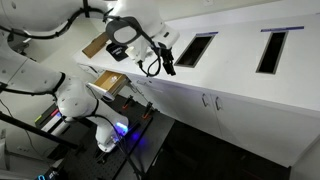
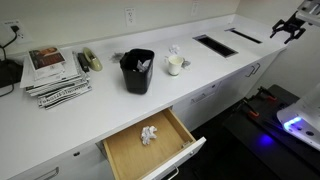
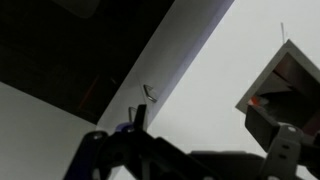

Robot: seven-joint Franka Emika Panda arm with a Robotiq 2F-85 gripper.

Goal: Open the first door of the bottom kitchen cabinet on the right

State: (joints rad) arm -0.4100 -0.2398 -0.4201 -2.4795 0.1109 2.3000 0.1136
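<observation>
The bottom kitchen cabinet (image 1: 250, 115) is a long white run under a white worktop with two dark cut-outs (image 1: 196, 48). Two flat white doors meet at a pair of slim vertical handles (image 1: 205, 100). Both doors are shut, including the first door (image 1: 180, 100) beside the pair. The handles also show small in the wrist view (image 3: 149, 92). My gripper (image 1: 168, 62) is open and empty. It hovers above the worktop near the nearer cut-out, well above the handles. It shows at the far right in an exterior view (image 2: 290, 25) and at the bottom of the wrist view (image 3: 190, 145).
A drawer (image 2: 150, 140) stands pulled out with crumpled paper inside. On the worktop are a black bin (image 2: 137, 70), a white cup (image 2: 175, 64) and a stack of magazines (image 2: 55, 75). Dark floor lies in front of the cabinet.
</observation>
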